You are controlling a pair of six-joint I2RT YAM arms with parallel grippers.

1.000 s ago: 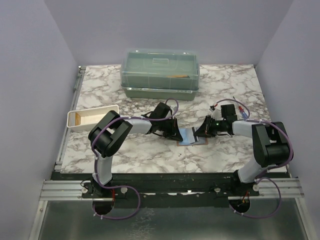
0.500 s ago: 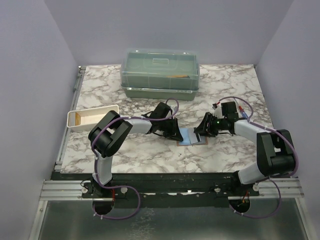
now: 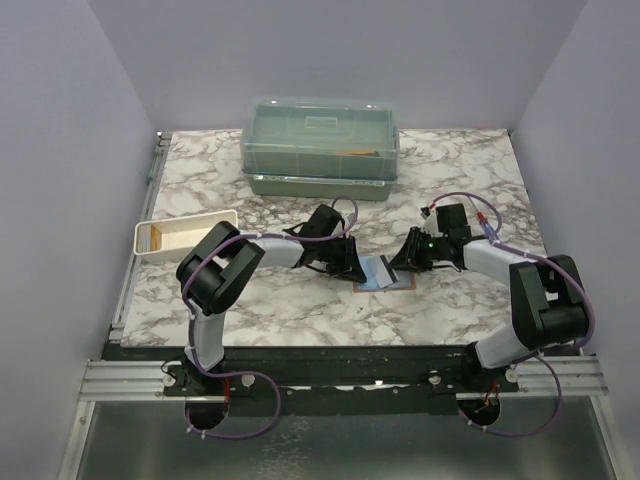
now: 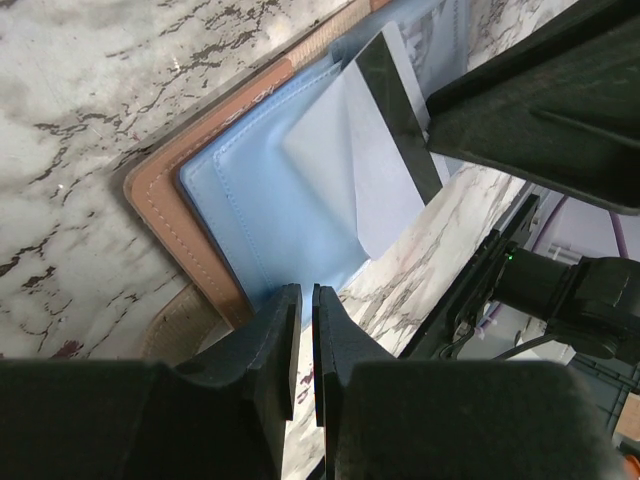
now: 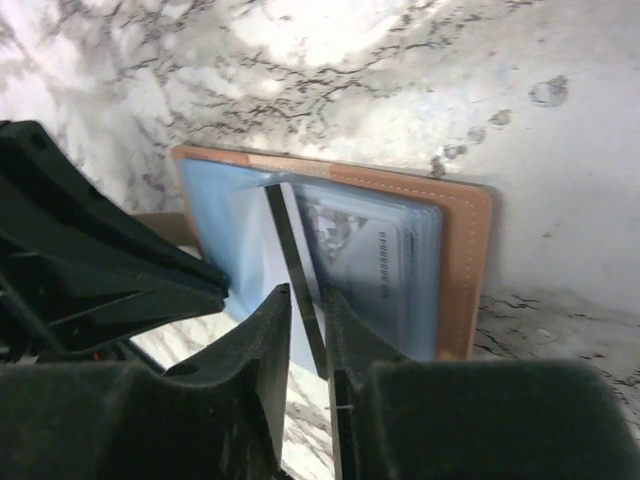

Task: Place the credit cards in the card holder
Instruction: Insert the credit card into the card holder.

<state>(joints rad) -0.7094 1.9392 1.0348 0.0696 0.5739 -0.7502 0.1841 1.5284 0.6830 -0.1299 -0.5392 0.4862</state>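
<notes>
**A:** Where was the wallet (image 4: 240, 210)?

**B:** It lay open and flat on the marble table (image 3: 300, 310), between the two arms, with the brown side down and the blue pockets up.

**A:** And the cards?

**B:** A pale card (image 4: 370, 170) with a dark stripe stood tilted over the blue pockets, one corner lying across a pocket. A second card (image 5: 375, 262), grey, sat tucked in a clear sleeve on the wallet's other half.

**A:** What were the arms doing?

**B:** The right gripper (image 5: 308, 300) had the striped card running between its fingers, which stood a little apart. The left gripper (image 4: 306, 300) had its fingers almost together, with only a thin slit between them, and its tips were at the wallet's edge. From those angles I couldn't tell whether either one was truly pinching anything.

**A:** Anything else around?

**B:** A green box (image 3: 320, 140) with its lid on stood at the far side of the table, well apart from the wallet, and a long white tray (image 3: 186, 219) lay near the left edge
</notes>
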